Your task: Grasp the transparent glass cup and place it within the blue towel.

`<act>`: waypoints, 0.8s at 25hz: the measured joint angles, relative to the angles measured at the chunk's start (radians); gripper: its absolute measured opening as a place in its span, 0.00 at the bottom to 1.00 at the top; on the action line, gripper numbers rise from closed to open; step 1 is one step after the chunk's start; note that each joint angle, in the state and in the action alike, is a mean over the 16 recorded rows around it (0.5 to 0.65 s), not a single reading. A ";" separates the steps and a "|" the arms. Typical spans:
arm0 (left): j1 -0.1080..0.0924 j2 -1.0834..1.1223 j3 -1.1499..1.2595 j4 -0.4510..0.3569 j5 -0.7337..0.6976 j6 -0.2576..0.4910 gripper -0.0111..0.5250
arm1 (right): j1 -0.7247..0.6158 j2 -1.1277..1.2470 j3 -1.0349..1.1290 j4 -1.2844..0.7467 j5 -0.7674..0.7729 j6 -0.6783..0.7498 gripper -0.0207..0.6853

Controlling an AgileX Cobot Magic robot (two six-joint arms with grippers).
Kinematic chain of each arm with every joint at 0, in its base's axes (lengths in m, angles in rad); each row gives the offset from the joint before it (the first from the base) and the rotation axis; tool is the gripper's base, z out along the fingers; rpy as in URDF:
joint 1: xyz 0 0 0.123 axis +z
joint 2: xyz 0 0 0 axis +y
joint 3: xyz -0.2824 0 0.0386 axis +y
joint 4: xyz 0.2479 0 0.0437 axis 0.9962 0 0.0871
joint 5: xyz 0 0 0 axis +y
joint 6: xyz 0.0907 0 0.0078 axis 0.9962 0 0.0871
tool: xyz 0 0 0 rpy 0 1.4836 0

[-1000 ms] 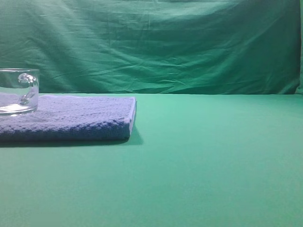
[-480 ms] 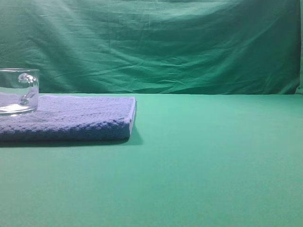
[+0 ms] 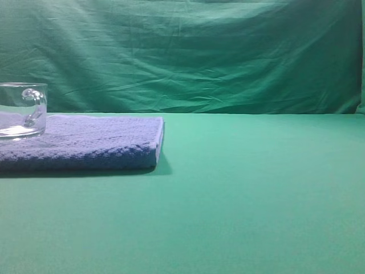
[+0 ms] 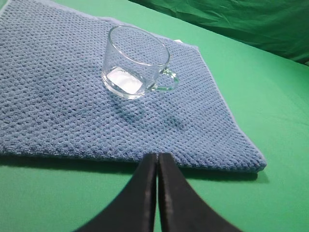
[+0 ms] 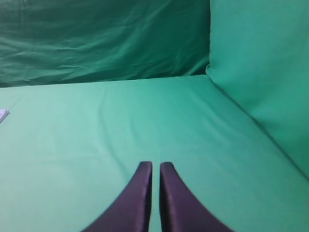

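The transparent glass cup (image 4: 135, 62) stands upright on the blue towel (image 4: 72, 111), its loop handle pointing right. In the exterior high view the cup (image 3: 21, 110) is cut by the left edge, resting on the towel (image 3: 97, 142). My left gripper (image 4: 157, 155) is shut with nothing in it, hovering just off the towel's near edge, well short of the cup. My right gripper (image 5: 155, 165) is shut and empty over bare green cloth, far from both. Neither gripper shows in the exterior high view.
Green cloth covers the table (image 3: 256, 188) and hangs as a backdrop (image 3: 199, 57). In the right wrist view the cloth rises as a wall (image 5: 260, 63) on the right. A pale towel corner (image 5: 2, 115) shows at that view's left edge.
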 joint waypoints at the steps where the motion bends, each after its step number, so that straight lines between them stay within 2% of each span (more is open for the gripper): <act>1: 0.000 0.000 0.000 0.000 0.000 0.000 0.02 | 0.000 0.000 0.007 0.000 0.000 0.000 0.09; 20: 0.000 0.000 0.000 0.000 0.000 0.000 0.02 | 0.000 -0.001 0.025 0.001 0.057 -0.002 0.09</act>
